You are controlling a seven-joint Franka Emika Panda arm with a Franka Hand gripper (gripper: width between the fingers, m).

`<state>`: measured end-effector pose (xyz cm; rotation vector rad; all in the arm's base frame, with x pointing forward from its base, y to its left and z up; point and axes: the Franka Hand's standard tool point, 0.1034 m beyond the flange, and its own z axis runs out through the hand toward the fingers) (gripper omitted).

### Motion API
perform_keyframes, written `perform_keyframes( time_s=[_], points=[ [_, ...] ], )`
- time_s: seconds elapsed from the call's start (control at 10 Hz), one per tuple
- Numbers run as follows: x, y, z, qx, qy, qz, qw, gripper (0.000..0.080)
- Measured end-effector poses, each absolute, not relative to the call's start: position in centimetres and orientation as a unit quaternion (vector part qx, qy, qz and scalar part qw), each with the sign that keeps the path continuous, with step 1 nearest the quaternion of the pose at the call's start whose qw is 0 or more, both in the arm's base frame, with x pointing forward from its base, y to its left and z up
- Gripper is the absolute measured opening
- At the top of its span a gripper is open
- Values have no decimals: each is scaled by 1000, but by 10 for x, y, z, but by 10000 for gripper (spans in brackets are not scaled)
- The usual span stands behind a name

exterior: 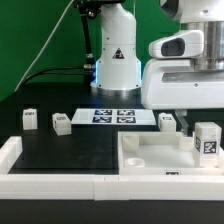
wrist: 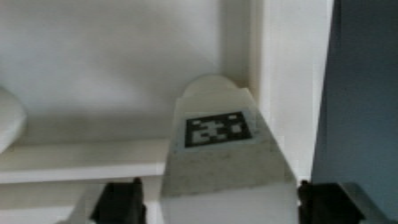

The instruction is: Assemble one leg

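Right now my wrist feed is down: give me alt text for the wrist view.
A white leg with a black-and-white square tag fills the centre, sitting between the gripper fingers, whose dark tips show on either side of it. Behind it is a white raised-rim piece, with dark table beyond.

The tabletop point(exterior: 80, 150) lies open between the tray point(exterior: 150, 155) at 4 o'clock and two legs point(exterior: 30, 120) point(exterior: 62, 123) at 9; the arm blocks 2 o'clock.
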<state>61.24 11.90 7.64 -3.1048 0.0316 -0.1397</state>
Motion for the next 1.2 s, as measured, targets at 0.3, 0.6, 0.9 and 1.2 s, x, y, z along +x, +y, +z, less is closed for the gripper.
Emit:
perform_keyframes(
  time_s=[0.3, 0.6, 0.9, 1.2],
  points=[
    [612, 119, 76, -999, 25, -45, 17, 290],
    [611, 118, 76, -974, 219, -52, 37, 290],
    [610, 118, 76, -902, 427, -40, 54, 291],
    [610, 118, 76, -809, 584, -26, 61, 291]
  ],
)
